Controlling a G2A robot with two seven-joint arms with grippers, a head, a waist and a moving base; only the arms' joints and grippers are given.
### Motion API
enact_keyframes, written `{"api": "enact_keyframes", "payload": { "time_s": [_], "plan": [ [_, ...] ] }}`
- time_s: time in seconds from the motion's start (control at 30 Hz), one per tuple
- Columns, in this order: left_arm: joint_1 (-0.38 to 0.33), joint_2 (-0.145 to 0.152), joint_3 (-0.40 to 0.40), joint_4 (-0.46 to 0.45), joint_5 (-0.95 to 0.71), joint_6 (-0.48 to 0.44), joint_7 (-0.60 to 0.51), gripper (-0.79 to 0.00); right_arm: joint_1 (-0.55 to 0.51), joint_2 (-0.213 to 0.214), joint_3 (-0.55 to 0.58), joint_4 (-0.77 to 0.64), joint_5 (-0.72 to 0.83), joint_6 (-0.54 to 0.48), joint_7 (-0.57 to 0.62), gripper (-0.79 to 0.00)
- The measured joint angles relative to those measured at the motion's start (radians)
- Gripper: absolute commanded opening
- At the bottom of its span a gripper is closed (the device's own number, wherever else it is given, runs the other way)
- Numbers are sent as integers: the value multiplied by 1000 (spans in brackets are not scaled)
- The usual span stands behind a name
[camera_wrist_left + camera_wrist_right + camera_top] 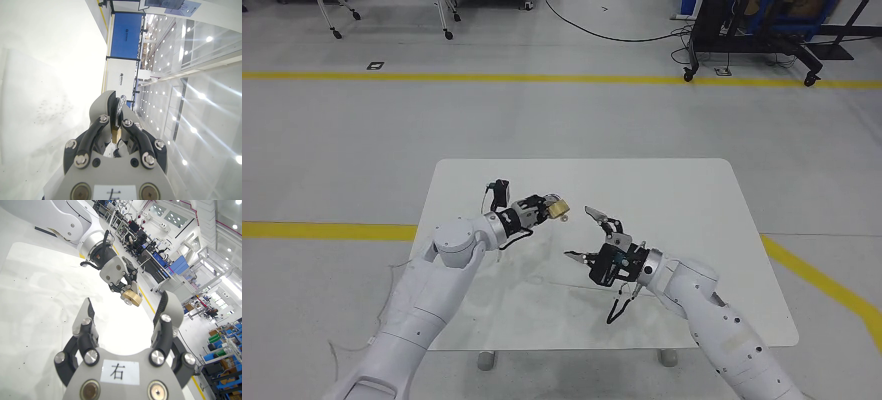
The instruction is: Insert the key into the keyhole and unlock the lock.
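Brass is what I have in hand: the padlock [133, 297], a small rounded yellow block with a dull sheen, is pinched in my left claw [544, 208] and held up off the white worktop [672, 190], its body jutting out past the fingers toward my other arm. From my left wrist a curved, mirror-bright bar, the shackle [120, 106], sits between the dark pads, with the brass just behind it. That grip looks firm, though smooth metal against rubber could twist under torque. My right claw [578, 233] hangs near the lock and apart from it, spread wide with nothing between its ribbed black pads [162, 306]. So, as I judge it, the lock is picked up and presented, and the turning is not done. On the end of the lock facing my right claw there is a small silvery disc [129, 301]; I cannot tell whether it is the bare face of the keyhole or the head of a key seated in it. If it is a key, what is left is to close on that disc and turn it; if not, fetching and inserting come first. The worktop is matte, flecked with fine dark specks, with rounded corners.
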Motion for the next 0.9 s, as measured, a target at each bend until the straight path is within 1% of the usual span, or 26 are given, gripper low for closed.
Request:
{"api": "enact_keyframes", "payload": {
  "time_s": [0.03, 0.07, 0.1, 0.13, 0.17, 0.23, 0.27, 0.47, 0.53, 0.6, 0.8, 0.9],
  "plan": [
    [1, -1, -1, 1, -2, 4, 7, -785, -2, -1, -3, -2, 1, 7, 0, 0],
    [1, -1, -2, 2, -4, 8, 13, -785, -3, -2, -8, -2, 3, 15, -1, -55],
    [2, -1, -2, 2, -4, 12, 18, -785, -3, -3, -14, 0, 5, 23, -7, -286],
    [2, -1, -2, 2, -2, 16, 21, -785, 0, -4, -22, 8, 8, 31, -17, -406],
    [2, -1, -2, 1, -1, 17, 22, -785, 5, -6, -30, 18, 9, 37, -24, -449],
    [3, -1, -3, -1, -1, 17, 19, -785, 21, -11, -49, 49, 0, 59, -27, -493],
    [3, -1, -3, -2, 0, 16, 19, -785, 28, -13, -57, 62, -3, 71, -24, -529],
    [6, -2, -1, -6, 7, 17, 15, -785, 56, -32, -113, 135, -26, 211, -19, -610],
    [5, -2, -2, -6, 8, 18, 14, -785, 64, -39, -128, 157, -26, 253, -24, -674],
    [5, -2, -2, -7, 8, 18, 14, -785, 70, -43, -138, 170, -29, 276, -24, -699],
    [3, -2, 5, -5, 23, 27, 1, -785, 92, -53, -173, 184, -96, 326, 37, -690],
    [2, -3, 6, -4, 26, 27, -1, -785, 96, -57, -182, 186, -106, 344, 51, -708]
  ]
}}
